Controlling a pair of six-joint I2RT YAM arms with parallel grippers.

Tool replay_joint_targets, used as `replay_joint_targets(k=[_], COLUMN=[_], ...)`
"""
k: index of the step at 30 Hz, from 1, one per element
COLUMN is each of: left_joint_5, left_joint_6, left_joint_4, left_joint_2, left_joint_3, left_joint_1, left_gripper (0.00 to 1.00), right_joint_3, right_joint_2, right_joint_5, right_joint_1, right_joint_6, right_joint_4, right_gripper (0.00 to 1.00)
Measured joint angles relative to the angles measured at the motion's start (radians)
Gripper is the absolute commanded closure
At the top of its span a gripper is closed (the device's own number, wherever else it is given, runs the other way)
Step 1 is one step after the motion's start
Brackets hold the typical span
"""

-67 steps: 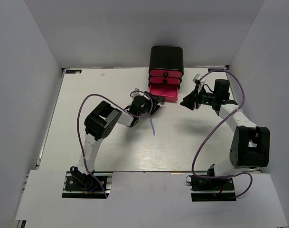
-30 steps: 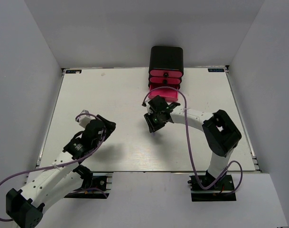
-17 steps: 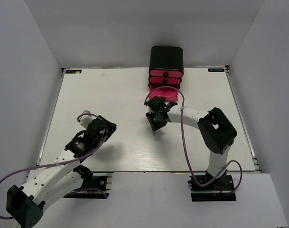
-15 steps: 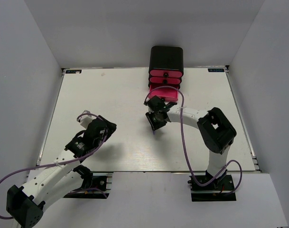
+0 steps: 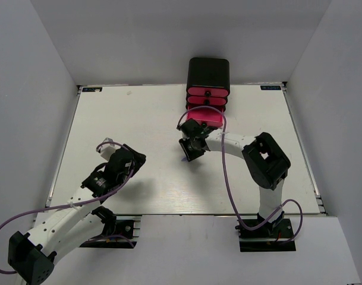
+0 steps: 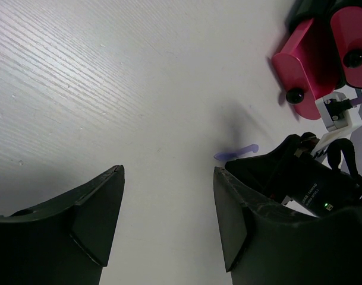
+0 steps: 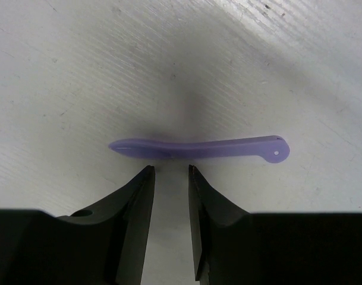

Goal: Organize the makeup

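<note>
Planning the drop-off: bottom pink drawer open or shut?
Open: bottom drawer sticks out in front of the black box.

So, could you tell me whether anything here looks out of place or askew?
The thin purple stick lies loose on the table, outside the black box whose bottom pink drawer stands pulled out. Nothing looks spilled or damaged.

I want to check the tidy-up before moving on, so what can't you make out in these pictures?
Left wrist view: a bit of the purple stick's edge is behind the right tool; the drawer box is cut off by the frame edge.
Top view: the stick lies almost wholly under that tool; the open drawer is too small to see inside, and the right arm partly covers it.
</note>
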Motion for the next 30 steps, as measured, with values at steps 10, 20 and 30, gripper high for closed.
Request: replay_joint_targets(k=[10, 20, 30], left_joint_5=[0.0, 0.005, 0.007], left_joint_6=[-0.003, -0.003, -0.009], left_joint_4=[-0.007, -0.003, -0.003], left_joint_2=[-0.019, -0.008, -0.016], left_joint_3=[0.0, 0.0, -0.001], left_joint_1=[0.0, 0.0, 0.0], left_gripper=[0.29, 0.29, 0.29], right_joint_3=[-0.043, -0.091, -0.062], right_joint_2=[-0.05, -0.203, -0.064], right_joint_5=[-0.13, -0.361, -0.367], right_joint_1=[-0.008, -0.018, -0.035], right_joint_6=[-0.185, -0.779, -1.178], right_joint_4=[0.019, 0.017, -0.058], right_gripper=[0.63, 0.42, 0.42])
